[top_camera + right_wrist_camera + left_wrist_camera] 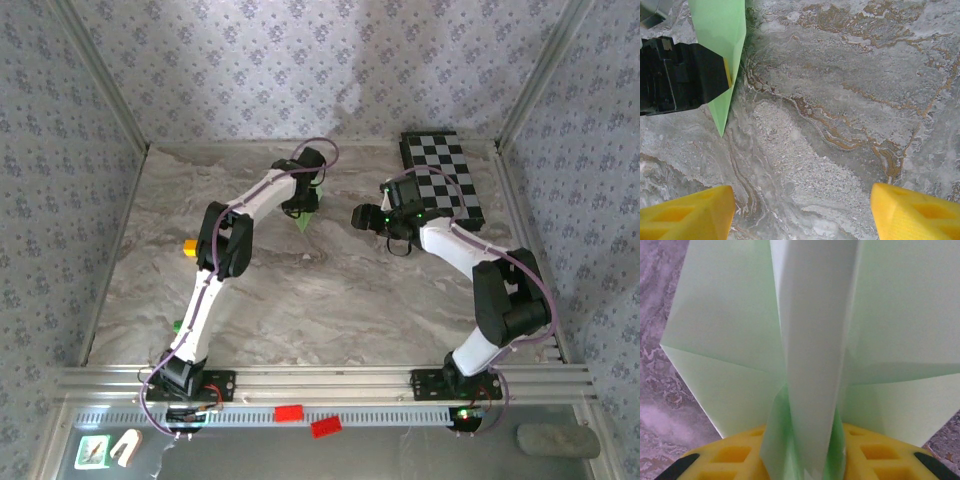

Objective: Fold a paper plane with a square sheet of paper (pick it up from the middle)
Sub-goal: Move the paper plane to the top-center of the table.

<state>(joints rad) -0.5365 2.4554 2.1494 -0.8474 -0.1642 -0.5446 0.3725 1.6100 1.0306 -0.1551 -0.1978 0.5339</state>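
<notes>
The light-green paper plane [306, 221] lies, point to the front, on the far middle of the marble table, between my left gripper's opening fingers. Up close in the left wrist view the paper plane [815, 340] fills the picture, its centre fold loose between the yellow fingers [730, 455], wings spread to both sides. In the right wrist view the paper plane [722, 30] lies on the table at upper left, with the black left gripper beside it. My right gripper [802, 210] is open over bare marble to the plane's right, its yellow fingertips [690, 215] wide apart and holding nothing.
A black-and-white checkered board [443, 178] lies at the far right, just behind the right arm. A small yellow block [189, 246] sits at the left by the left arm. Red blocks [288, 412] rest on the front rail. Patterned walls close in three sides.
</notes>
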